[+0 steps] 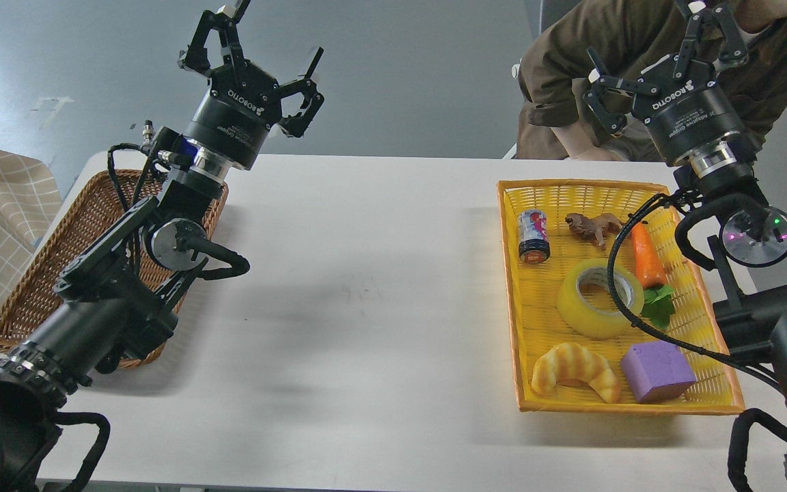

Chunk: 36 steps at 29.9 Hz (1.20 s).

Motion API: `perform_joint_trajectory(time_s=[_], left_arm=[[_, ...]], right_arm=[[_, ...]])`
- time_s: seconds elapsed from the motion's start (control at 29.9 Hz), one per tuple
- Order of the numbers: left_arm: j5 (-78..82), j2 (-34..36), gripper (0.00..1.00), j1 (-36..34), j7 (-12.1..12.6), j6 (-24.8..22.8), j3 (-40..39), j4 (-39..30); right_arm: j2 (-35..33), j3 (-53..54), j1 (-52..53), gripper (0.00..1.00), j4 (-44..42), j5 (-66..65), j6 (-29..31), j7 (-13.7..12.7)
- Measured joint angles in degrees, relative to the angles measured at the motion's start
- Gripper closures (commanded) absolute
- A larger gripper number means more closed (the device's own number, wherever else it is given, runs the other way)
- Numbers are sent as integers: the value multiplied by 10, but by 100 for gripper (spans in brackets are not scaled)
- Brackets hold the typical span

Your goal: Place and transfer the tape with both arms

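Black and spread wide, the left claw [267, 65] is hanging empty above the tabletop's [366, 287] far left edge, over a wicker basket [31, 287]. The right claw [660, 55] is likewise gaping, gripping nothing, raised beyond a yellow tray [537, 307] in front of a seated person [612, 68]. Tape [595, 301] is lying flat mid-tray, well below that claw, with a can [533, 236], toy animal [595, 227], carrot [647, 256], croissant [574, 369] and purple cube [656, 371] sitting around it.
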Motion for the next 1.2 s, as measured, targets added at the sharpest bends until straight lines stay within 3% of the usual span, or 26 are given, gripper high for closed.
perform_joint_trajectory(time_s=[1.2], left_arm=[[0, 2, 2, -2, -6, 0, -2, 1]], right_arm=[[-1, 0, 2, 0, 1, 0, 0, 1]])
